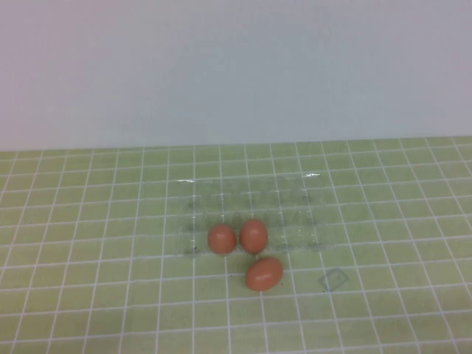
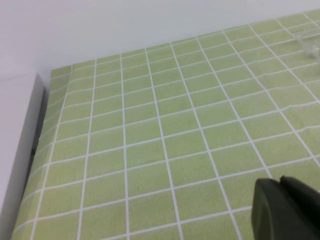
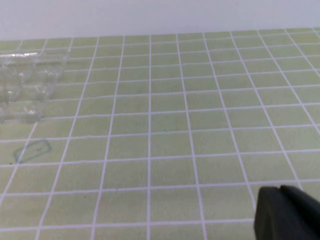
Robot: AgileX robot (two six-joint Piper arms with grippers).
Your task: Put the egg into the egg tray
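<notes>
Three reddish-brown eggs show in the high view. Two eggs [image 1: 222, 239] [image 1: 254, 235] sit in the front row of the clear egg tray [image 1: 251, 199]. The third egg [image 1: 264, 273] lies on the table just in front of the tray. No egg shows in either wrist view. The tray's corner shows in the left wrist view [image 2: 310, 40] and the right wrist view [image 3: 27, 87]. My left gripper [image 2: 281, 183] is shut and empty, low over bare table far from the tray. My right gripper [image 3: 280, 191] is shut and empty, also apart from the tray. Neither arm shows in the high view.
The table has a green cloth with a white grid [image 1: 88, 221]. A small clear rectangular outline [image 1: 332, 279] lies right of the loose egg, also in the right wrist view [image 3: 32, 151]. A white wall edge [image 2: 20, 150] borders the table beside the left gripper.
</notes>
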